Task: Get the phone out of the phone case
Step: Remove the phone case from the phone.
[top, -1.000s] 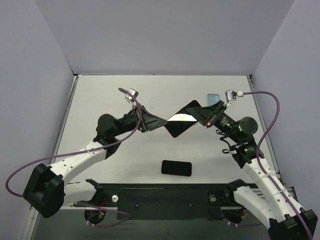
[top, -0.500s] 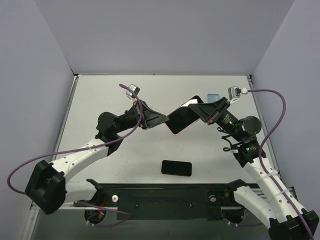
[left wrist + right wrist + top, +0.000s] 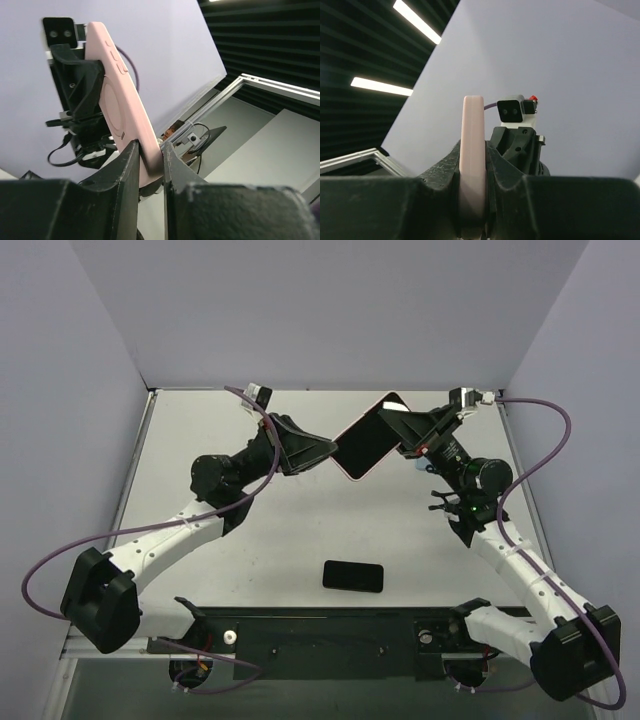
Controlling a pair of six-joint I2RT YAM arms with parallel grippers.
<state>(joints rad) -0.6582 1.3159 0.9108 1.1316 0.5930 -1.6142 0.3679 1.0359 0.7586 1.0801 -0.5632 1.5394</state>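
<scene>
Left pincer [image 3: 327,453]: clenched on the near-left corner of the case [image 3: 119,97], with the pink edge squeezed between both fingers.
Right pincer [image 3: 402,430]: clenched on the opposite side, where my wrist view shows the case edge-on in the grip.
Phone [image 3: 362,440]: a dark face shows inside the pink rim, so I judge it seated in the case. Both hang tilted in the air above the table [image 3: 290,530], between my two arms.
Risk, drop: I hold only thin edges, so if either grip slips while I pull, case and phone fall.
Risk, no release: if my fingers pinch rim and phone together, pulling may only tug the whole thing.
Risk, twist: an uneven pull could bend the case rather than peel it.
Hidden: neither wrist view shows the screen side, and I cannot tell how deep my fingers bite.
Unclear: a black slab [image 3: 353,576] lies near my bases, well apart from the case. It looks phone-like, but I cannot tell.
</scene>
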